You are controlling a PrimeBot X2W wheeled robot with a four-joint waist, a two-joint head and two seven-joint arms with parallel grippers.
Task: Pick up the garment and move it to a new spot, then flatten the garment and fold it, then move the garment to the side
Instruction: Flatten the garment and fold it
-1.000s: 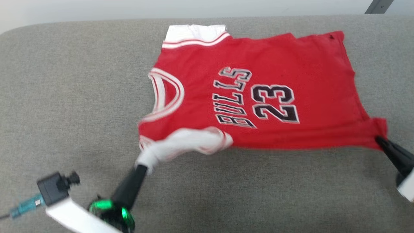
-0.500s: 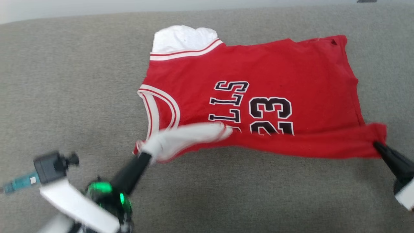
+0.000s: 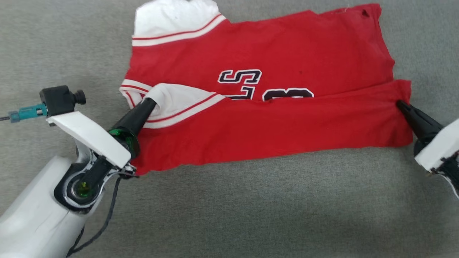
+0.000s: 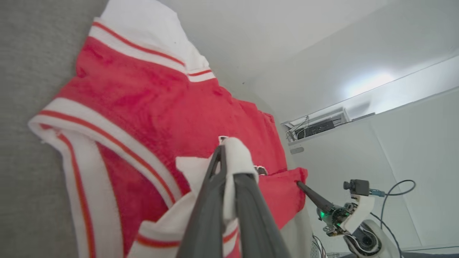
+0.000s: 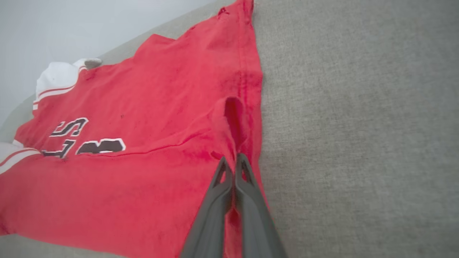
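Grey woven surface [image 3: 251,208]: runs under everything in the head view. Garment [image 3: 287,46]: lies on that surface across the upper middle, collar end toward the robot's left and hem end toward its right; red body, with white panels edged in red-and-white stripes. Near long edge of the garment: doubled over onto the front, making a flap [image 3: 272,129] that runs the full length from side to side. Far white panel [image 3: 172,18]: flat on the surface at the far left corner. Left gripper [image 3: 150,102]: closed on the near white striped panel at the flap's left end; the left wrist view shows white cloth pinched between the two fingers and draped over one tip. Right gripper [image 3: 398,104]: closed on the red corner of the flap at the hem end; the right wrist view shows the fingers pressed together with red cloth nipped between them. Contact of either gripper with the surface: none. Lettering [image 3: 239,77] and number print [image 3: 288,94]: black with white outline, lower parts covered by the flap's edge
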